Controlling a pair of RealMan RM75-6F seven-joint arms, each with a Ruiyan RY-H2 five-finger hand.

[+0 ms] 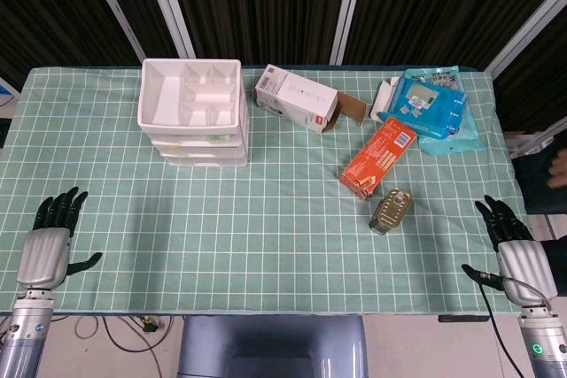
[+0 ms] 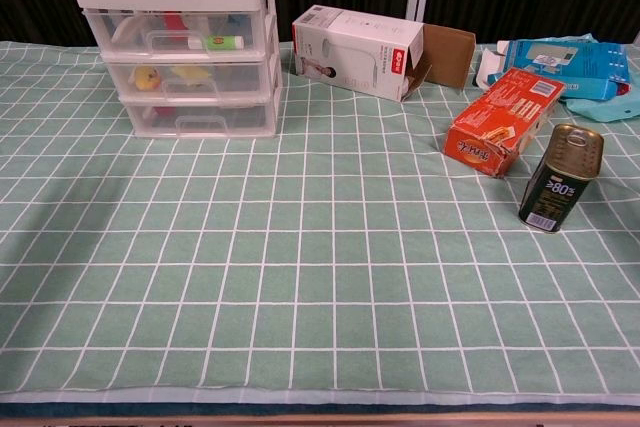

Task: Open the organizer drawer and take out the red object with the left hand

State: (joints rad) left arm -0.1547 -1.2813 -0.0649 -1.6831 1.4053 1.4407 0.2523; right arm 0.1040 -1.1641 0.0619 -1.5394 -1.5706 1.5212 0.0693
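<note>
I am seeing my left hand (image 1: 55, 236) sitting at the lower left of the head view, hovering near the front edge of the surface (image 1: 266, 245) with its dark fingers spread apart and nothing between them; it is touching nothing, as far as I can tell. My right hand (image 1: 514, 241) is lying at the lower right of the same view, likewise spread and holding nothing. Neither hand is showing in the chest view. The white organizer (image 1: 195, 111) is standing at the upper left of the head view, well apart from both hands, and in the chest view all its drawers are sitting closed. Through the clear front of the top drawer (image 2: 178, 37) I am making out the red object (image 2: 172, 23), beside a small tube with a green cap (image 2: 222, 42); the red thing is partly hidden, so I cannot tell its shape. The middle drawer is holding something yellow (image 2: 148, 76). To the right of the organizer a white carton (image 2: 358, 50) is lying on its side with its flap open, an orange box (image 2: 505, 119) is lying further right, a dark tin (image 2: 560, 179) is standing just beside it, and blue packets (image 1: 430, 108) are sitting at the upper right.
</note>
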